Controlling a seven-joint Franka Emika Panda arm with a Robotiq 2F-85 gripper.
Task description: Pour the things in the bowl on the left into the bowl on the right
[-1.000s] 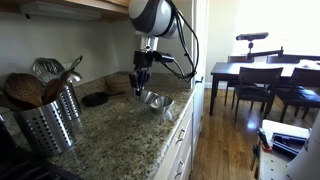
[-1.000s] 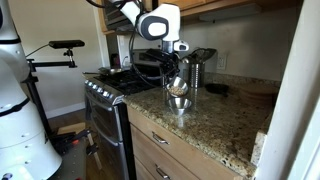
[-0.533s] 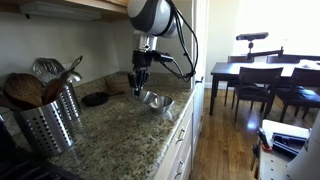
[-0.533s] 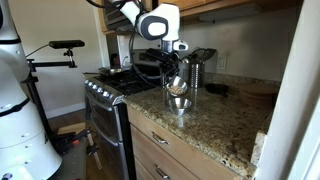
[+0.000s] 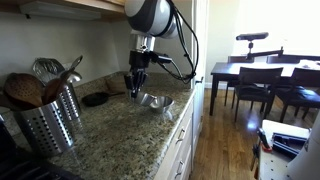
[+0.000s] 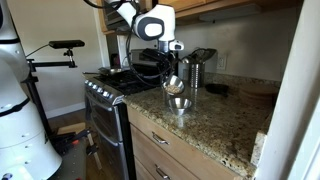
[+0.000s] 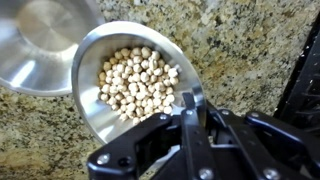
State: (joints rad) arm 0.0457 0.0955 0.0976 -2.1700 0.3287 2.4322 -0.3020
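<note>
My gripper point(image 7: 190, 103) is shut on the rim of a steel bowl point(image 7: 100, 100) that is full of pale round beans point(image 7: 138, 80). The bowl hangs tilted over the granite counter. An empty steel bowl point(image 7: 40, 45) lies beside it at the upper left of the wrist view, with the rims overlapping there. In one exterior view the held bowl point(image 6: 173, 84) hangs just left of the empty bowl point(image 6: 180, 102) point(image 5: 153, 101), in the other just above it, with the gripper point(image 5: 133, 84) over the held bowl. All the beans I can see lie inside the held bowl.
A perforated steel utensil holder point(image 5: 50, 115) stands at the near end of the counter. A dark dish point(image 5: 96, 99) lies by the wall. A steel canister point(image 6: 196, 70) stands behind the bowls, and a stove point(image 6: 105, 85) adjoins the counter. The counter edge point(image 5: 180, 115) runs close to the bowls.
The gripper and the held bowl have shifted slightly sideways, away from the counter edge. The empty bowl has not moved.
</note>
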